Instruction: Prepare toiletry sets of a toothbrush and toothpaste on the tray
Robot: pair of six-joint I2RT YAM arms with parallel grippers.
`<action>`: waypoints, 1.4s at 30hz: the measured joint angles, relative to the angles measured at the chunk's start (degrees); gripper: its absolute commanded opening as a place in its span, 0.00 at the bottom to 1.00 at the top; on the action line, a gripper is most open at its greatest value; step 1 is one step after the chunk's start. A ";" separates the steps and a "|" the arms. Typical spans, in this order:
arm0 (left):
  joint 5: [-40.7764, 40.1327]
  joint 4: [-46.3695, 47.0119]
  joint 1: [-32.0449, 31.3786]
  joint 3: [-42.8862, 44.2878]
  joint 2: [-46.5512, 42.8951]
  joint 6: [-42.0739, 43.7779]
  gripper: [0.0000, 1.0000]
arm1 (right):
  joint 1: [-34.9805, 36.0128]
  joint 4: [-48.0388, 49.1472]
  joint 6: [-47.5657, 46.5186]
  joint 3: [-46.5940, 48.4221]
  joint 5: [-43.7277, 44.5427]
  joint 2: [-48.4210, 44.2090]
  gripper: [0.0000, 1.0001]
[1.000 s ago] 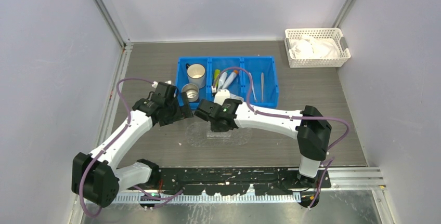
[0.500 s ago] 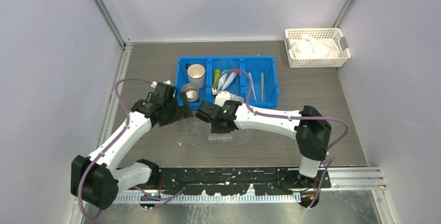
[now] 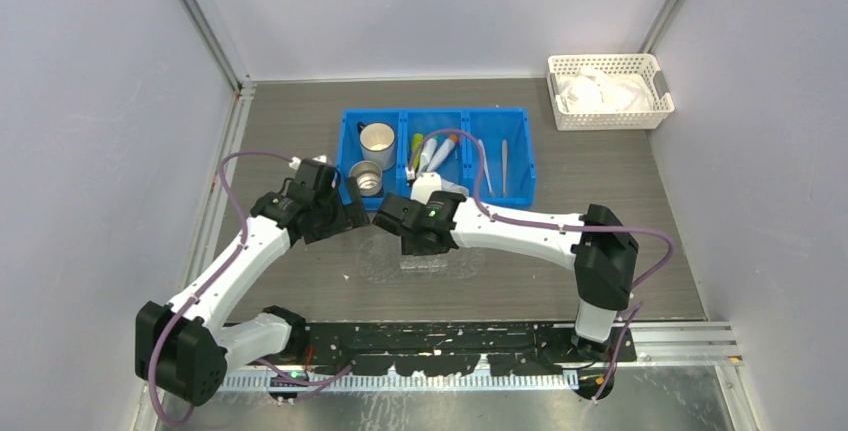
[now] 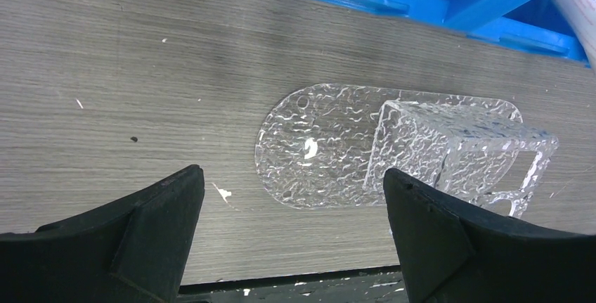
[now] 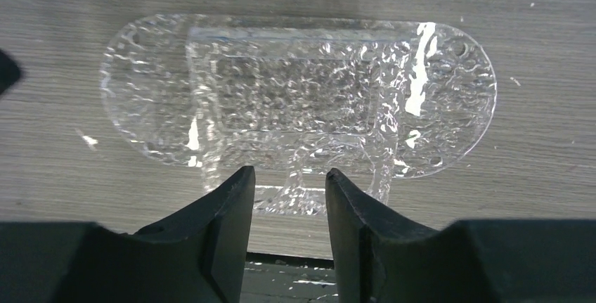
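The tray (image 3: 372, 261) is a clear textured oval plate with a raised boxy holder, lying on the table in front of the blue bin. It fills the left wrist view (image 4: 330, 148) and the right wrist view (image 5: 295, 99), and holds nothing. The toiletry sets (image 3: 431, 151), with green and reddish-white contents, lie in the bin's middle compartment. My left gripper (image 3: 352, 211) hovers wide open over the tray's left end (image 4: 292, 173). My right gripper (image 3: 386, 216) hangs over the tray's near edge (image 5: 288, 171), jaws apart with nothing between them.
The blue three-compartment bin (image 3: 540, 166) sits behind the tray, with two metal cups (image 3: 377, 138) on its left and slim sticks (image 3: 504, 166) on its right. A white lattice basket (image 3: 610, 91) with white packets stands at the back right. Grey walls close in on both sides.
The right gripper's jaws have spread apart over the tray. Both arms have stayed almost in place; the left one has drifted slightly up.
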 measured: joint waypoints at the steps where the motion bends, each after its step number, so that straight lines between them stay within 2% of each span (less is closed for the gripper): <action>1: -0.04 -0.17 0.00 0.00 -0.04 0.04 1.00 | 0.09 -0.90 -0.22 1.07 0.44 -0.28 0.50; 4: -0.22 -0.94 0.00 0.33 -0.22 0.59 1.00 | 0.22 -2.25 -1.27 3.80 1.51 -2.08 0.54; 10: -0.70 -1.79 0.04 2.32 -0.46 2.21 1.00 | -2.38 -3.72 -6.82 9.75 2.32 -8.52 0.55; 14: -0.66 -1.64 0.42 4.83 0.83 3.67 1.00 | -11.78 -1.40 -12.81 9.20 -0.66 -12.50 0.52; 18: -0.66 -0.52 1.27 10.47 6.34 5.35 1.00 | -23.52 2.78 -18.43 6.95 -6.19 -13.77 0.49; 20: -0.59 -0.07 1.90 14.62 10.75 6.03 1.00 | -27.36 2.82 -21.00 10.01 -9.03 -10.58 0.46; 23: -0.61 1.36 2.80 19.71 16.33 7.21 0.99 | -28.92 1.92 -24.63 23.17 -12.96 0.46 0.46; 25: -0.55 2.25 3.39 21.59 18.58 7.65 0.95 | -28.72 1.90 -26.64 32.68 -15.54 8.35 0.46; 27: 0.09 3.06 4.24 24.37 21.57 8.59 0.89 | -28.39 0.31 -28.57 43.87 -18.08 17.25 0.46; 29: 0.48 3.23 4.87 27.19 24.52 9.01 0.83 | -28.28 -1.01 -29.66 50.38 -19.37 22.43 0.46; 30: 0.68 3.43 5.05 28.96 26.34 9.35 0.76 | -28.26 -1.22 -30.08 52.30 -20.11 24.33 0.46; 33: 1.99 5.81 5.46 33.97 32.52 10.16 0.60 | -28.41 -1.99 -30.51 51.74 -21.84 25.86 0.46; 35: 2.78 6.97 5.55 35.78 35.89 10.27 0.53 | -28.89 -1.36 -30.53 47.50 -22.40 24.20 0.46; 42: 2.10 7.67 5.57 42.23 46.62 9.99 0.52 | -31.56 -0.92 -31.78 34.45 -22.56 15.76 0.47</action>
